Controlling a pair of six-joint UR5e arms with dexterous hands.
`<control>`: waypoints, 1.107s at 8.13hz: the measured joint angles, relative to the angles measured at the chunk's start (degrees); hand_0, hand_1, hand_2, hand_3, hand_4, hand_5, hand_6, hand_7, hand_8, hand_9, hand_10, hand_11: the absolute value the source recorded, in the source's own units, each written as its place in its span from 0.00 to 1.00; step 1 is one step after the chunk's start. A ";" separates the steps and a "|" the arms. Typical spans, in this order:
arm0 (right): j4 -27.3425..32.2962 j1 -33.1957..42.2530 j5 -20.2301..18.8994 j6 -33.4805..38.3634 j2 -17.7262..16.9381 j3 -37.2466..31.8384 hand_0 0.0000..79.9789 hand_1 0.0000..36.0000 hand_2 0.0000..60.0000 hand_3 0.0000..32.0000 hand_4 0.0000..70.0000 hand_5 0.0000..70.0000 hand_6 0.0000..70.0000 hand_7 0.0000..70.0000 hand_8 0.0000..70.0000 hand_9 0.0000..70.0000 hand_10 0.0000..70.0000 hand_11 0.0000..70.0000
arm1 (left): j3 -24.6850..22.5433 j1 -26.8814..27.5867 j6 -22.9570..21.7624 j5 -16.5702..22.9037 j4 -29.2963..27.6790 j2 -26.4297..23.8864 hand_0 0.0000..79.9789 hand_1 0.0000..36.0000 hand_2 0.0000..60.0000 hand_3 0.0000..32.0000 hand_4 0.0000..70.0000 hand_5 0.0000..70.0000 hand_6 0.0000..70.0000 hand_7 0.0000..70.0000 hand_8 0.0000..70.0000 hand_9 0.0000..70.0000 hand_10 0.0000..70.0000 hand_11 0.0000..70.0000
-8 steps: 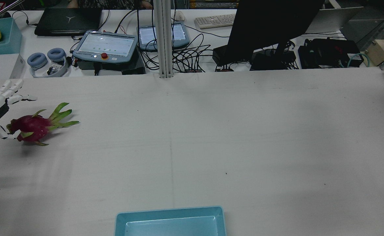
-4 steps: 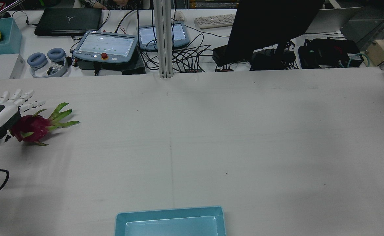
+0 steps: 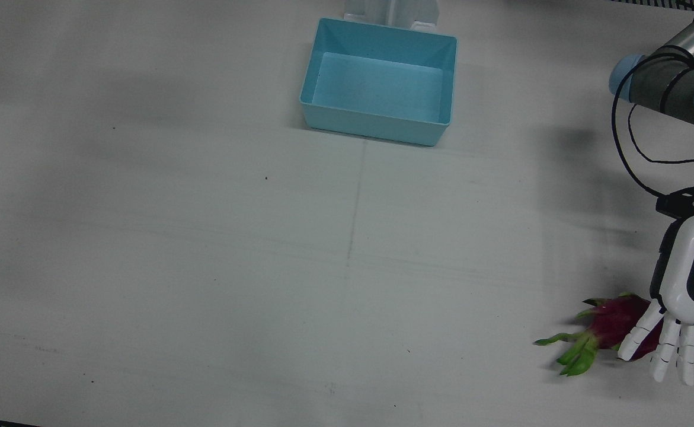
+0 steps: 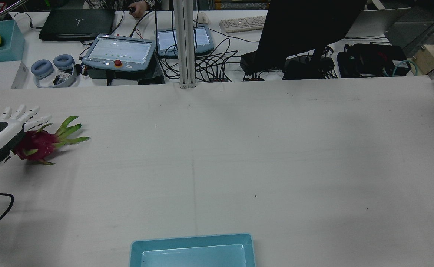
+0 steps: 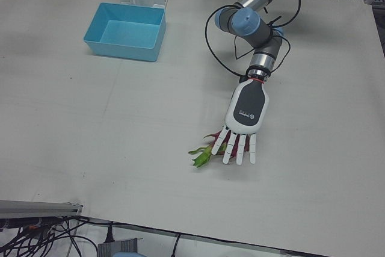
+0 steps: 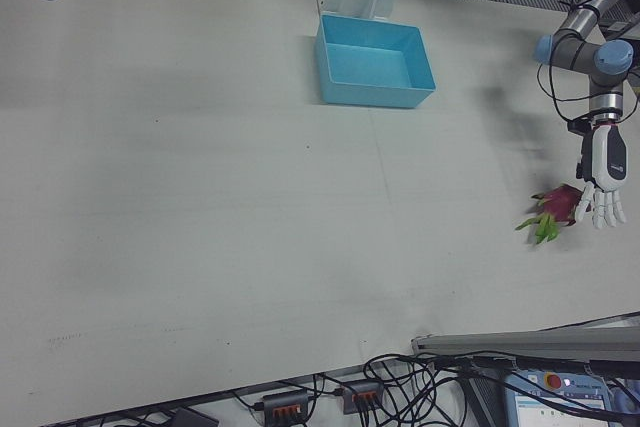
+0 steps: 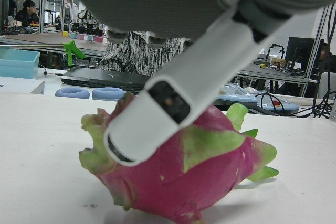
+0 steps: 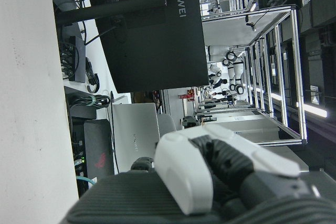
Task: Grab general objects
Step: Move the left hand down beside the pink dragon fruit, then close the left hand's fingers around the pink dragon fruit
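Overhead, in the front view, a white table (image 3: 204, 267) fills the frame. A light blue tray (image 3: 379, 123) sits empty near the top centre. At the lower right, a magenta dragon fruit (image 3: 613, 320) lies on the table, its green leafy tips pointing toward the view's left. The left hand (image 3: 687, 302), white with a dark back panel, hangs over the fruit's right end, its fingers (image 3: 681, 350) spread and extended, partly covering the fruit.

From the rear view, the same fruit (image 4: 39, 142) lies at the far left of the table (image 4: 239, 148), leaves pointing toward the view's right. The left hand (image 4: 0, 135) covers its left end, fingers stretched out past it. The tray (image 4: 192, 250) shows at the bottom edge. Beyond the table stands a desk with a teach pendant (image 4: 118, 52), headphones (image 4: 52, 66), a laptop (image 4: 78, 23) and a monitor (image 4: 305, 33).

The left-front view shows the left hand (image 5: 245, 121) flat above the fruit (image 5: 212, 148), fingers straight and apart, not wrapped around it. The tray (image 5: 126, 43) is well apart, at upper left.

The right-front view shows the fruit (image 6: 555, 209) and left hand (image 6: 602, 172) at the right edge, small.

The left hand view looks close at the fruit (image 7: 194, 177) resting on the table, with one white finger (image 7: 173, 108) laid across its top.

The right hand view shows part of the right hand (image 8: 220, 171) and a monitor; whether that hand is released or clenched cannot be told.
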 measured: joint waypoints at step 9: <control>0.00 0.00 -0.01 0.00 0.00 0.00 0.00 0.00 0.00 0.00 0.00 0.00 0.00 0.00 0.00 0.00 0.00 0.00 | 6.12 1.01 1.97 -0.05 -0.05 -5.00 1.00 1.00 1.00 0.30 0.00 0.42 0.00 0.21 0.00 0.02 0.00 0.00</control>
